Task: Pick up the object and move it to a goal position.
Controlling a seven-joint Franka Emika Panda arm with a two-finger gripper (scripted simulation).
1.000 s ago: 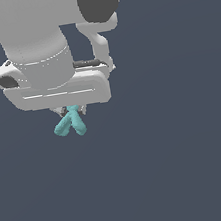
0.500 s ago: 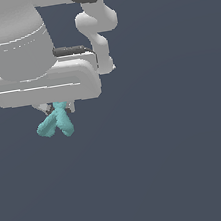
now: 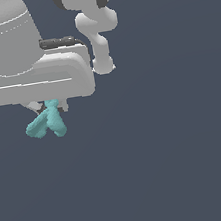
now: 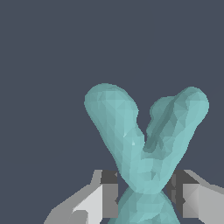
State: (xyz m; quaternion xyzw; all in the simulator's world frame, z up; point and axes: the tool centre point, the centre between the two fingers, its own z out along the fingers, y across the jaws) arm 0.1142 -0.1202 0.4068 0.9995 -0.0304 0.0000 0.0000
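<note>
Between the fingers (image 4: pixel 107 194), both views show the gripper (image 4: pixel 146 192) clamped on the teal X-shaped object (image 4: pixel 144 148); exterior view shows two rounded bars below.

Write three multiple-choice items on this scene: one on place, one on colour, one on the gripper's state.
1. Where is the small teal X-shaped piece of two crossed rounded bars?
A. beneath the white gripper
B. far at the exterior view's right
C. above the arm

2. What colour is the piece?
A. red
B. teal
C. yellow

3. What is the gripper doing?
A. open, holding nothing
B. shut on the piece
C. out of view

Answers: 1 A, it hangs under the gripper body; 2 B, both views show teal; 3 B, the wrist view shows the fingers pressed against its crossing.
</note>
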